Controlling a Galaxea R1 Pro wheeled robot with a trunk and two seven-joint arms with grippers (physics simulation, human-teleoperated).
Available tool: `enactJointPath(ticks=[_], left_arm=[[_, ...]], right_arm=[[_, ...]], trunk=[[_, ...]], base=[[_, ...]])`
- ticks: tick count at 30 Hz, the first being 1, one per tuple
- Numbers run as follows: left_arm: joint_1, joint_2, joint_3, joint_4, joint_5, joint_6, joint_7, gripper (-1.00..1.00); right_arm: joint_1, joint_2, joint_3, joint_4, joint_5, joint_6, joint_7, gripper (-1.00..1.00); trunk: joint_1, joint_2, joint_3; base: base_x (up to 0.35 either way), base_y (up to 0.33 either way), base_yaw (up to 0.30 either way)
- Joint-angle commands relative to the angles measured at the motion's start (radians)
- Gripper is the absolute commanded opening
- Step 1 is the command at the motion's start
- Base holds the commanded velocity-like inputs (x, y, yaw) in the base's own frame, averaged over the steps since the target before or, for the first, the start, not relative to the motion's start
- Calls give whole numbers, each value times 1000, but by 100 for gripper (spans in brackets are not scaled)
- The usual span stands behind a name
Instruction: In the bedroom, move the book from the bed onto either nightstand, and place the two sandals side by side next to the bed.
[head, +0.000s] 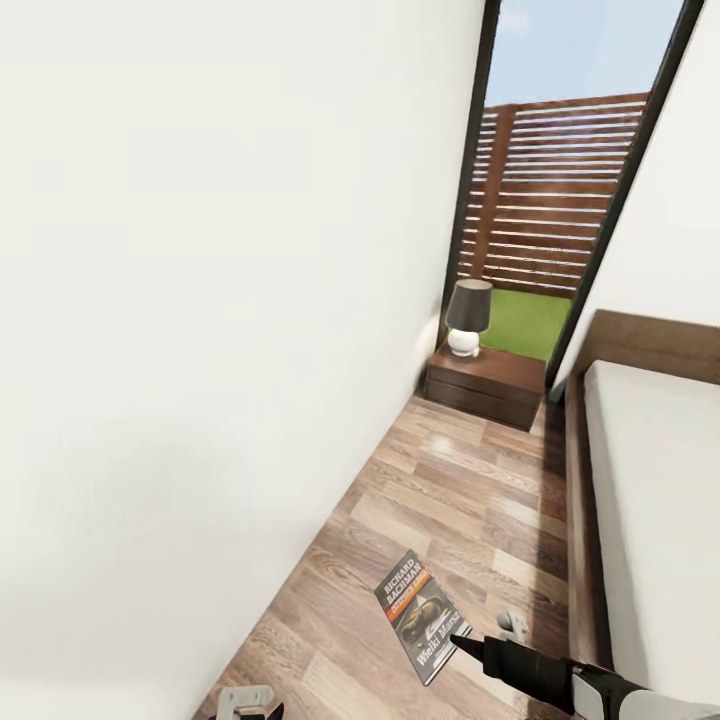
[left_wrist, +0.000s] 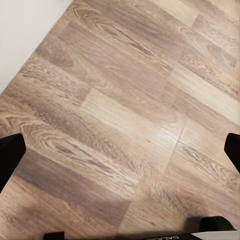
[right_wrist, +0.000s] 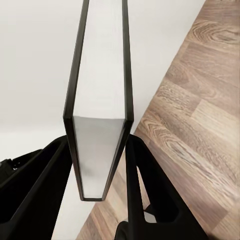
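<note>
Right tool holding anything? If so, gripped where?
Yes: the right tool is shut on the book, its fingers pinching the two covers at one end, page edges facing the wrist camera. The left tool is open over bare floor.

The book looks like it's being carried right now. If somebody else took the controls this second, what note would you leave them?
Right gripper: shut on the book, held by its edge above the floor, between wall and bed.
Left gripper: open, nothing in it, pointed at bare floor.
Nightstand: ahead by the window, lamp on the left of its top, free space beside it.
Done: book is off the bed.
Left: set the book on the nightstand, then find the sandals and pair them beside the bed.
</note>
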Motion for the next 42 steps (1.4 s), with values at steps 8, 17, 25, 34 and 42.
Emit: enactJointPath(ticks=[8, 17, 25, 34, 42], left_arm=[[-1, 0, 8, 1, -6, -3, -3, 100], [-1, 0, 8, 1, -6, -3, -3, 100], [-1, 0, 8, 1, -6, -3, -3, 100], [-1, 0, 8, 1, -6, -3, -3, 100], [-1, 0, 8, 1, -6, -3, -3, 100]], right_arm=[[-2, 0, 7, 3, -10, 2, 5, -100], [-2, 0, 7, 3, -10, 2, 5, -100], [-2, 0, 7, 3, -10, 2, 5, -100], [-2, 0, 7, 3, -10, 2, 5, -100], [-2, 0, 7, 3, -11, 2, 5, -100]], trunk=[[0, -2, -2], [0, -2, -2], [0, -2, -6], [0, -2, -10], [0, -2, -13]], base=[[264, 0, -9], [332, 0, -59], [83, 0, -249], [2, 0, -260], [0, 0, -211]])
